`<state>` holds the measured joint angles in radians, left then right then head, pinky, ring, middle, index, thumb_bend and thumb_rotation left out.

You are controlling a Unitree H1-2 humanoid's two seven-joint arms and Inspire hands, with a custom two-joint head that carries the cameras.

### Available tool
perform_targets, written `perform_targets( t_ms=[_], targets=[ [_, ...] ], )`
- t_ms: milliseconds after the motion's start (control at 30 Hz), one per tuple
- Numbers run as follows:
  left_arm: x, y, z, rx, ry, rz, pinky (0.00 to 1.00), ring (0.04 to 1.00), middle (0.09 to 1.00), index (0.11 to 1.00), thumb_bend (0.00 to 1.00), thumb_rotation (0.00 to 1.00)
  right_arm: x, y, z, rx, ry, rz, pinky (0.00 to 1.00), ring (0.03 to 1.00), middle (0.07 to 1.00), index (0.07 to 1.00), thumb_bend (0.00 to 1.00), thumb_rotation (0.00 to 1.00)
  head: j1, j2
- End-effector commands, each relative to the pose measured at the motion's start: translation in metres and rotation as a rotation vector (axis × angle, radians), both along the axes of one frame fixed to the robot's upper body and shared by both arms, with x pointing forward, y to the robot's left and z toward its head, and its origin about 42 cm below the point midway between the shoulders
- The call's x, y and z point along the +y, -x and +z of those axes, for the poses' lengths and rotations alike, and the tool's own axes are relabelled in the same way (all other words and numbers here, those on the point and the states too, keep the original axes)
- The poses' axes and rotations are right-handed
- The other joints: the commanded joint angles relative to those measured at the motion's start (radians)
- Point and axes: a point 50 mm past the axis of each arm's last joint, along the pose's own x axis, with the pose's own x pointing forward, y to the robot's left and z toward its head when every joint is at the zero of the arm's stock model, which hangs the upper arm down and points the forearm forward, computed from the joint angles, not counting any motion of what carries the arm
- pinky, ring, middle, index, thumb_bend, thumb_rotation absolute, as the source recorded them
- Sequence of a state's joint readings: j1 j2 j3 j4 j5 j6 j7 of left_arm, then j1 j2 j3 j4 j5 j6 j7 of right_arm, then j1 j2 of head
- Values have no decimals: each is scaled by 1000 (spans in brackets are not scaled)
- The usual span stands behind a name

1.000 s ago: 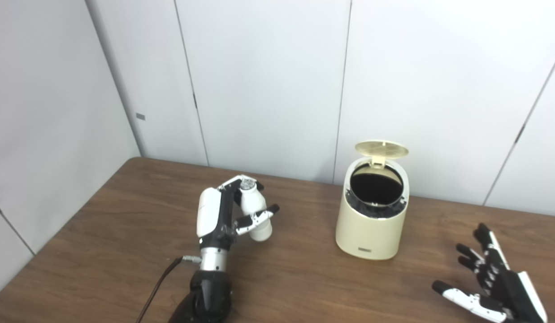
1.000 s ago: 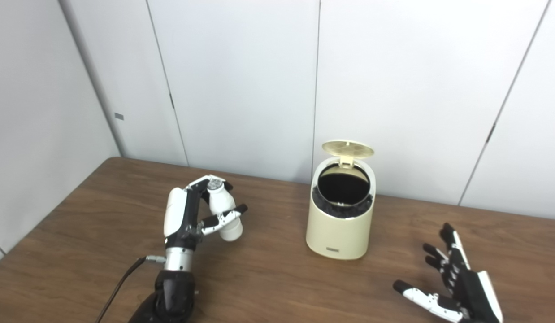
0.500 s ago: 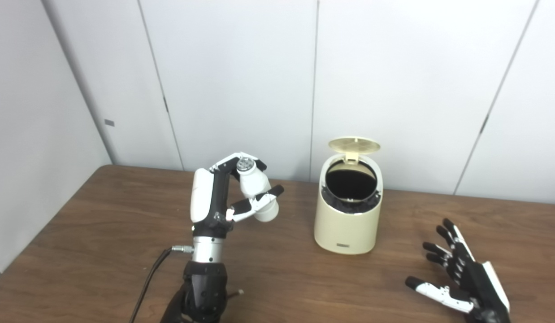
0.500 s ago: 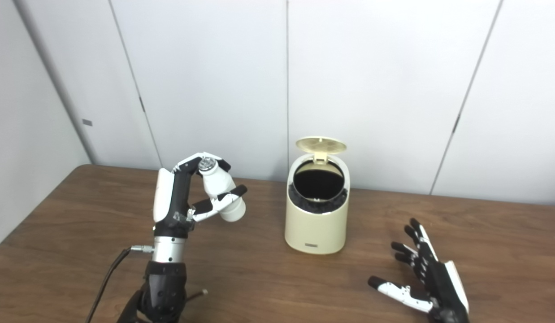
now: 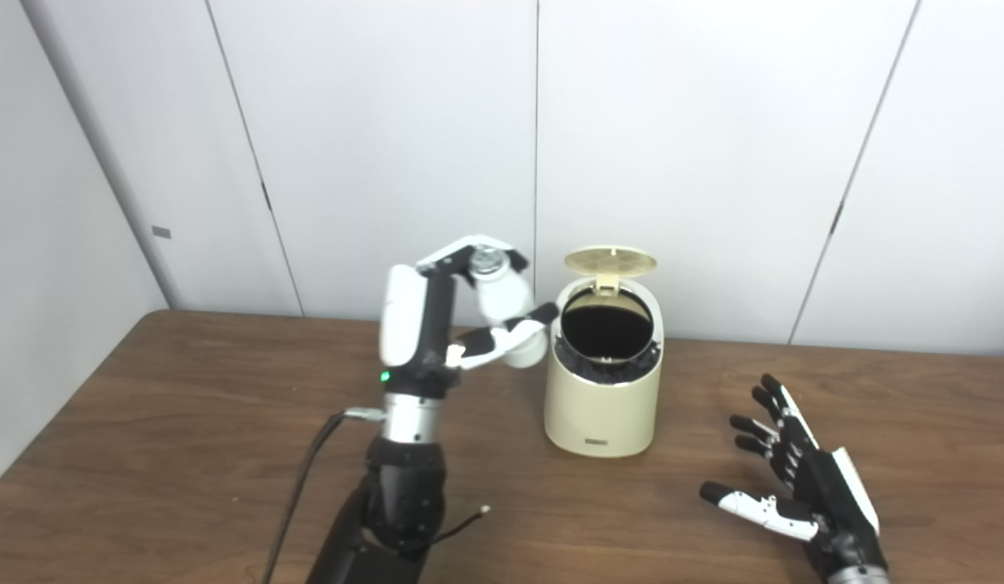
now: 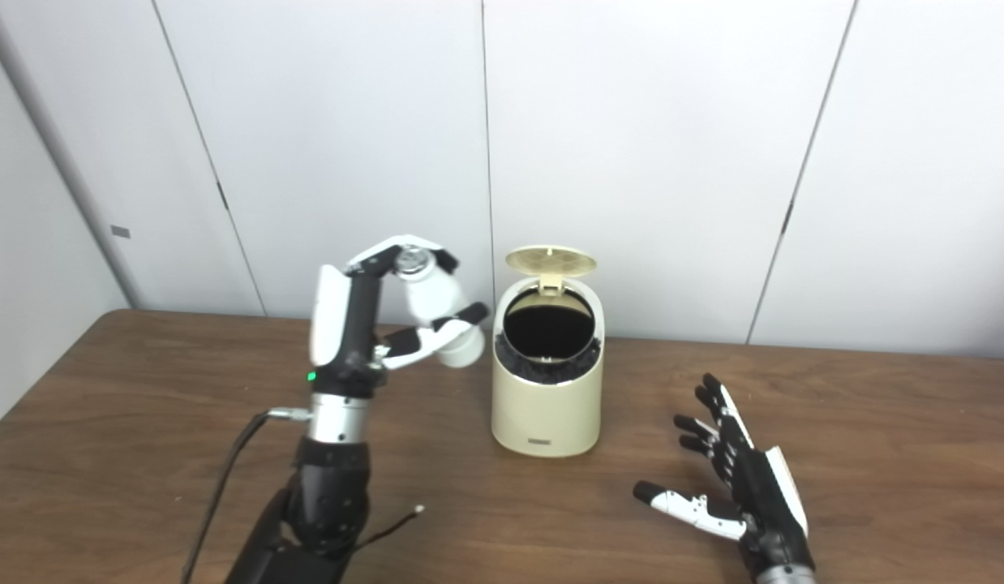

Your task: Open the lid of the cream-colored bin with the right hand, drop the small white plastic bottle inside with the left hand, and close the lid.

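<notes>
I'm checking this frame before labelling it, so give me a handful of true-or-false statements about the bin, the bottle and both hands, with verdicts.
1. The lid of the cream bin stands open. True.
2. The white bottle lies on the table. False: the left hand holds it raised in the air, just left of the bin's opening.
3. The right hand grips the lid. False: it hovers low over the table to the right of the bin, fingers spread, holding nothing.
4. The bin's opening looks dark inside. True.
5. The bottle is already inside the bin. False: it is outside, near the rim, in the left hand's grasp.
</notes>
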<state>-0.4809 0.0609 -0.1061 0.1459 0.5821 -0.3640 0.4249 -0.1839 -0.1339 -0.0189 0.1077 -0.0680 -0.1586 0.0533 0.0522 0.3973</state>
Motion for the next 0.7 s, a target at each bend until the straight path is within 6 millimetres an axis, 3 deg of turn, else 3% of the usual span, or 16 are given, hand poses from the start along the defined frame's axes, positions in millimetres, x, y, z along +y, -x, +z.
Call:
perform_targets(
  t_ms=[0, 367, 667],
  targets=[
    [-5, -8, 23, -93, -2, -15, 373, 412, 512, 518, 500, 0, 5, -2, 1, -38, -21, -4, 789, 831, 959, 963, 744, 206, -4, -1],
    [-19, -23, 31, -158, -11, -43, 383, 413, 509, 526, 500, 0, 8, -4, -2, -43, -20, -2, 773, 835, 966, 963, 756, 234, -28, -10],
    [-31, -40, 26, -380, -110, 15, 369, 410, 512, 525, 500, 0, 11, -1, -2, -41, -34, -2, 776, 849, 962, 963, 775, 248, -41, -9]
  ],
)
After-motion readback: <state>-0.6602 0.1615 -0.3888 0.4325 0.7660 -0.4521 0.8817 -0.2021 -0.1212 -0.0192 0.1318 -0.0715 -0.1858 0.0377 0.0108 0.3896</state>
